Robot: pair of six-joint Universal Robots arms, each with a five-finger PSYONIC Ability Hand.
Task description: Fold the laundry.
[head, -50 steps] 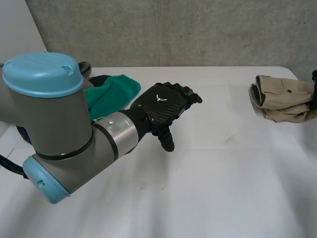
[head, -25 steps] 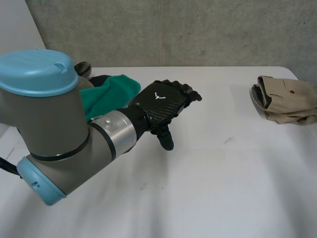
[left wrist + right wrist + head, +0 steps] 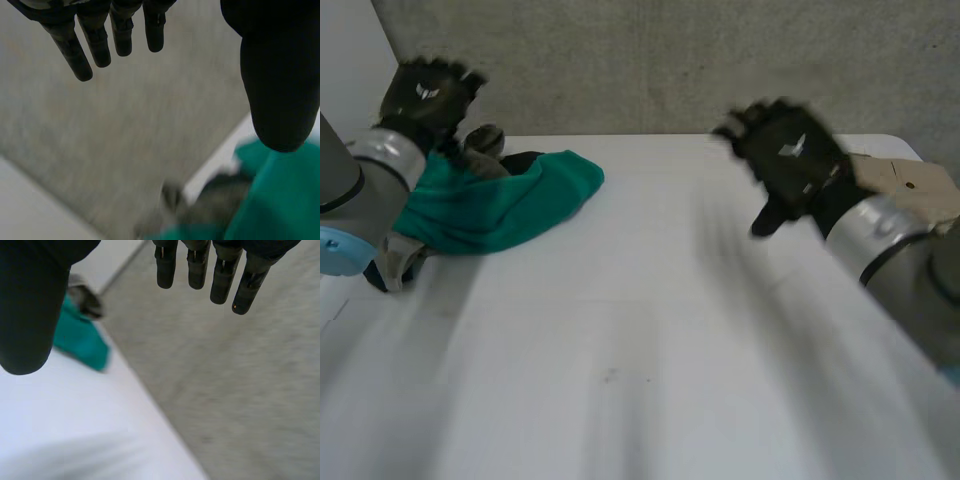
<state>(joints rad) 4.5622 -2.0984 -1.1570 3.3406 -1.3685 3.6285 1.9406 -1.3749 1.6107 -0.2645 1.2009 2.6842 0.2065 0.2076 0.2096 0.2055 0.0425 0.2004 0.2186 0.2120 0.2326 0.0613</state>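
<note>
Since a second ago my left hand [image 3: 425, 93] has swung from mid-table to the upper left and my right hand [image 3: 790, 155] has come in at upper right, both with fingers [image 3: 97, 45] straight and spread, holding nothing; a green cloth [image 3: 510, 205] lies heaped just beneath the left, a folded tan garment [image 3: 910, 180] behind the right

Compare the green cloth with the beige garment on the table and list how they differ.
The green cloth is teal; the beige garment is tan with a button. The green cloth lies rumpled at the left side of the white table; the beige garment sits at its far right corner, partly hidden behind the right arm. Both rest on the table.
</note>
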